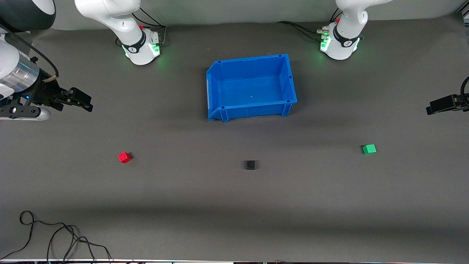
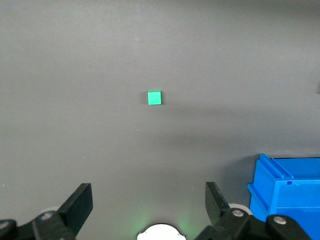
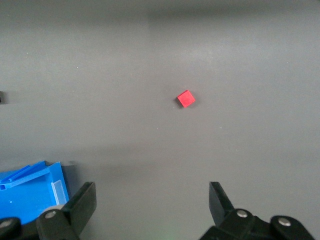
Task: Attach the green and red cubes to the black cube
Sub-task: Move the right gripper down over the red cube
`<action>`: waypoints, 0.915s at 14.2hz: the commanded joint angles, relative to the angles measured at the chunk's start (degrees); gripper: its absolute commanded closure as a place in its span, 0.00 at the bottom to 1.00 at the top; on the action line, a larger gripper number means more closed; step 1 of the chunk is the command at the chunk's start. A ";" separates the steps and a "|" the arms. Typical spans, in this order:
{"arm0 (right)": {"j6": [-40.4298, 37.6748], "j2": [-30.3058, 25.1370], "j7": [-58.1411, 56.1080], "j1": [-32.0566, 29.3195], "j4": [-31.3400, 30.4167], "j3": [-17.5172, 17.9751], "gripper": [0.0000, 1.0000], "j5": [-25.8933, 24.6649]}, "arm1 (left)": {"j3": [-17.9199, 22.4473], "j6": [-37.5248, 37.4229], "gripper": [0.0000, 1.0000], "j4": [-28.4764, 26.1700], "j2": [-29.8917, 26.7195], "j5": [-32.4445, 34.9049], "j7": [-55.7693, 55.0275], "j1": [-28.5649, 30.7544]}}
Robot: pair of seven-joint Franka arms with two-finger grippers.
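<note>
Black cube sits square-on between skewed red cube and green cube; both hands raised, open, empty.

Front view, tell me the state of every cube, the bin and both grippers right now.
red cube: loose on the mat, untouched.
black cube: loose on the mat, nothing attached.
green cube: loose on the mat, untouched.
blue bin: upright, empty.
left gripper: open, holding nothing, waiting.
right gripper: open, holding nothing, waiting.
</note>
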 commanded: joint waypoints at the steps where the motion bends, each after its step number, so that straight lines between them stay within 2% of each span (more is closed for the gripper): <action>1: 0.93 2.88 -1.71 -0.48 1.32 0.25 0.00 -0.42 | 0.20 -0.04 0.00 0.18 -0.26 0.78 1.35 -0.15; 5: 4.61 6.39 -2.33 -0.57 1.41 0.16 0.00 -0.78 | 0.29 0.83 0.00 -1.58 -2.01 0.78 1.26 -0.24; 10: 5.94 13.95 -1.10 -0.74 -0.26 -0.71 0.01 -0.78 | 0.29 0.92 0.00 -1.67 -2.02 0.78 1.26 -0.15; 13: 11.47 17.20 -1.10 -1.18 -2.55 -0.89 0.01 -0.69 | 0.37 1.45 0.00 -1.67 -1.32 0.34 1.26 0.02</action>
